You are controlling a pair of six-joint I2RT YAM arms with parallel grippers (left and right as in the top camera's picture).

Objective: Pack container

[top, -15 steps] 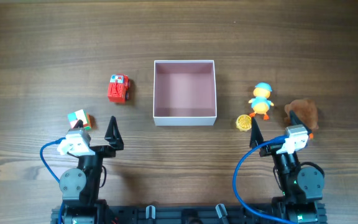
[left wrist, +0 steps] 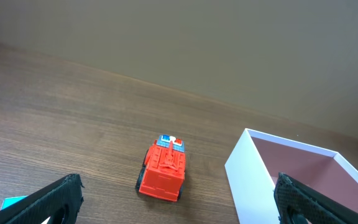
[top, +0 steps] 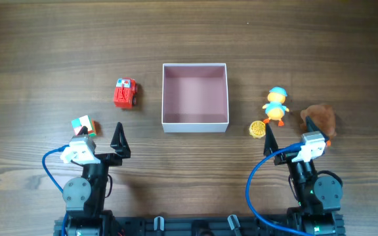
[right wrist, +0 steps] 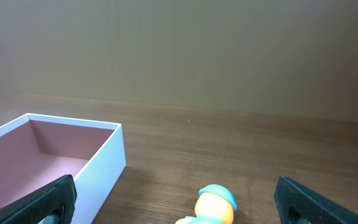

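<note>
The container (top: pixel 195 126), a square white-walled box with a dusty-pink inside, sits empty at the table's middle; it also shows in the left wrist view (left wrist: pixel 248 177) and the right wrist view (right wrist: pixel 104 168). A red toy truck (top: pixel 125 93) (left wrist: pixel 163 173) lies left of it. A yellow duck with a blue cap (top: pixel 276 105) (right wrist: pixel 214 204), a small yellow disc (top: pixel 257 129) and a brown furry toy (top: pixel 319 119) lie to its right. A multicoloured cube (top: pixel 83 126) lies at front left. My left gripper (top: pixel 100 137) (left wrist: pixel 179 202) and right gripper (top: pixel 287 134) (right wrist: pixel 176 202) are open, empty, near the front edge.
Blue cables loop beside both arm bases (top: pixel 84 190) (top: pixel 314 190) at the front. A plain beige wall (left wrist: pixel 229 43) stands behind the table's far edge.
</note>
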